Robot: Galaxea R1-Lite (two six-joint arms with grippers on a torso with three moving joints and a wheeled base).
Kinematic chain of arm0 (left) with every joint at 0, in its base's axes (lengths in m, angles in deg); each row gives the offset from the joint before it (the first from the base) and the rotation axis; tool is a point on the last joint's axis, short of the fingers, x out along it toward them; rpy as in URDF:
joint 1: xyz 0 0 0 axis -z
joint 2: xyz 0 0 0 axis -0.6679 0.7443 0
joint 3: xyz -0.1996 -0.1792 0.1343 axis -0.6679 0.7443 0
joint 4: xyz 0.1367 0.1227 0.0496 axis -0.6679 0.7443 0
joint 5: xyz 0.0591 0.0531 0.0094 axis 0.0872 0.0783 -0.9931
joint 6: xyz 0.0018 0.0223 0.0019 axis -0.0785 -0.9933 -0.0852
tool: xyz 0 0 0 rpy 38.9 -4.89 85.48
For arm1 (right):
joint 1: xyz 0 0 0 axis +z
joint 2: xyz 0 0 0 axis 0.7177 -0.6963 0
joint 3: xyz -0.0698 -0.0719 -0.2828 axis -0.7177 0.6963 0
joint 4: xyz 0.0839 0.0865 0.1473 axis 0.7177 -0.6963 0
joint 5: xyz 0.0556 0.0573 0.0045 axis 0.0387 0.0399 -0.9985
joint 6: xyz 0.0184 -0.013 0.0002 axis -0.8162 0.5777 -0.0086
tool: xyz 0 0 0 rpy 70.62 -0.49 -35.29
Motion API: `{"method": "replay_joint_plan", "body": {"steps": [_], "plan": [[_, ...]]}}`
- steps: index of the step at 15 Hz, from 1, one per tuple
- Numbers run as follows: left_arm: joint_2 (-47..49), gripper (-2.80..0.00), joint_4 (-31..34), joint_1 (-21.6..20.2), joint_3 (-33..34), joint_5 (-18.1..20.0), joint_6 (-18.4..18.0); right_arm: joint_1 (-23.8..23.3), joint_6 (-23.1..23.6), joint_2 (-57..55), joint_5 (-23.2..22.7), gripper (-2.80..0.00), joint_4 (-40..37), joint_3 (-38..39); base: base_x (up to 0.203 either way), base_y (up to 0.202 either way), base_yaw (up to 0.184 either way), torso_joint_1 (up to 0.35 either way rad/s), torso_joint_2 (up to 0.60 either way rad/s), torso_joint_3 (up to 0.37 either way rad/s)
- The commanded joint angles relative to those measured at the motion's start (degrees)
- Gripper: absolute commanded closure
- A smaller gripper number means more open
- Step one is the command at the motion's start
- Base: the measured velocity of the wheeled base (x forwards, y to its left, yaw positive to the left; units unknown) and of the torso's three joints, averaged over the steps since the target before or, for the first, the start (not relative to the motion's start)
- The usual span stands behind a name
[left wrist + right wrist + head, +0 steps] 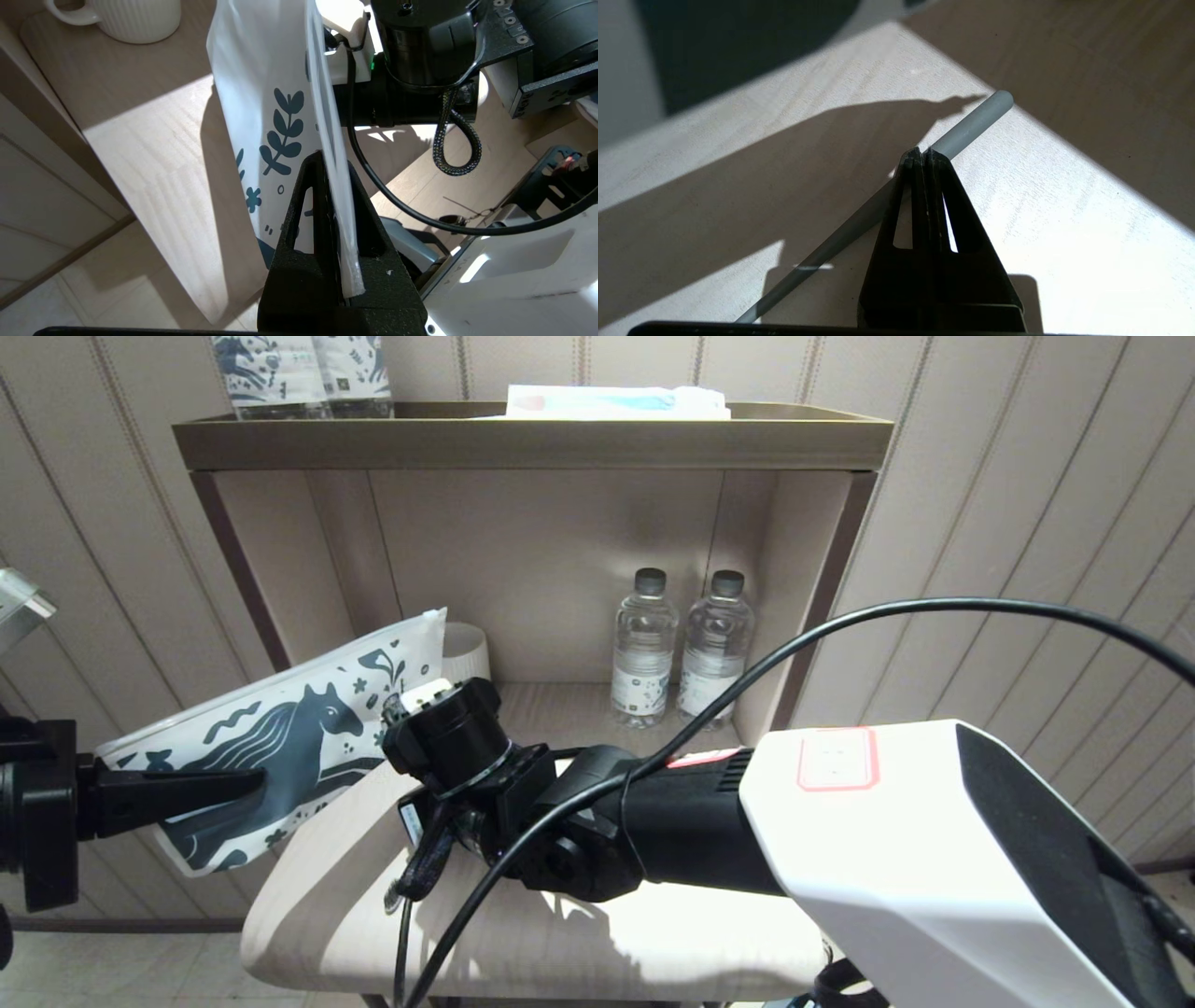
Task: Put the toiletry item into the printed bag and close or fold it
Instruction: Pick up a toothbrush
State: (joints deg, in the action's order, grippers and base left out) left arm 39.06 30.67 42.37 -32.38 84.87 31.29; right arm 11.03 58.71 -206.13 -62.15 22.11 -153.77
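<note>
The printed bag [299, 728], a white pouch with a dark blue horse, hangs tilted in the air at the left of the wooden shelf top [579, 933]. My left gripper [252, 782] is shut on its lower edge, and the left wrist view shows the pouch [261, 93] pinched edge-on between the fingers [299, 219]. In the right wrist view my right gripper [923, 151] is shut on the toothbrush, whose pale grey handle [971, 123] crosses at the fingertips just above the sunlit wood. The bristle head is out of view. In the head view that gripper shows below the right wrist [457, 737], close to the pouch's mouth.
Two clear water bottles [644, 653] [714, 649] stand at the back of the alcove, with a white ribbed mug [464, 653] behind the pouch. On the upper shelf [532, 434] are bottles with printed labels [271, 373] and a flat pack [616, 401]. A black cable [840, 625] arcs over my right arm.
</note>
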Motion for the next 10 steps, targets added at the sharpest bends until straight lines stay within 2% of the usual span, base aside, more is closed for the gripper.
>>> {"method": "replay_joint_plan", "body": {"steps": [1, 10], "plan": [[0.0, 0.0, 0.06, -0.2, 0.19, 0.25, -0.07, -0.03, -0.04, -0.15, 0.08, 0.0, -0.06, 0.06, 0.0, 0.0, 0.0, 0.0, 0.0, 0.0], [-0.09, 0.0, 0.06, -0.2, 0.27, 0.34, -0.07, -2.62, -0.12, 5.88, 0.43, 0.0, -0.24, 0.22, 0.0, 0.0, 0.0, 0.0, 0.0, 0.0]]}}
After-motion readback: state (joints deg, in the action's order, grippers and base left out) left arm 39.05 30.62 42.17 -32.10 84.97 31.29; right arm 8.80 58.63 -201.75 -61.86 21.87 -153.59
